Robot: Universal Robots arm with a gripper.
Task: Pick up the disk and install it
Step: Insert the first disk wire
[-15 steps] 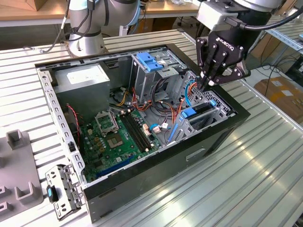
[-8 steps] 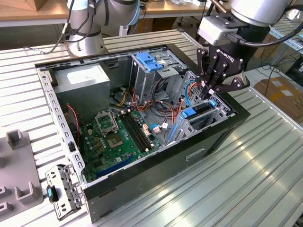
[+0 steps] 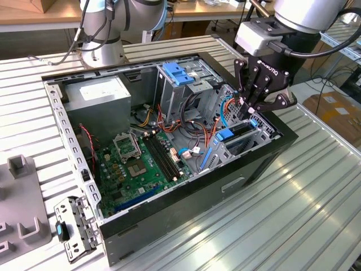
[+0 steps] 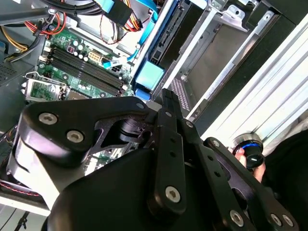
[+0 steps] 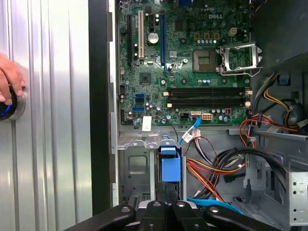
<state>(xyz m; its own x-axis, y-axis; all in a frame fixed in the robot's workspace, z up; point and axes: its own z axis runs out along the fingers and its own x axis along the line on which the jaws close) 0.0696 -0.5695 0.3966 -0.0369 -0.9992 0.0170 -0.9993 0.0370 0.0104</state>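
Note:
The disk (image 3: 232, 134) stands on edge in the metal drive bay at the corner of the open computer case on the exterior view's right. Its blue carrier tab (image 5: 170, 164) shows in both wrist views (image 4: 148, 76). My gripper (image 3: 247, 108) hangs just above that bay, pointing down at the disk's upper edge. Its black fingers (image 5: 166, 206) lie together, shut, with nothing visible between them. The tips sit at or just over the disk's edge; I cannot tell whether they touch it.
The open case (image 3: 186, 217) lies on a ribbed metal table, with the green motherboard (image 3: 138, 166), orange and blue cables (image 3: 214, 121), a grey power supply (image 3: 98, 93) and a tall cage topped with a blue bracket (image 3: 177, 73). A person's hand (image 5: 8, 79) rests on a round button.

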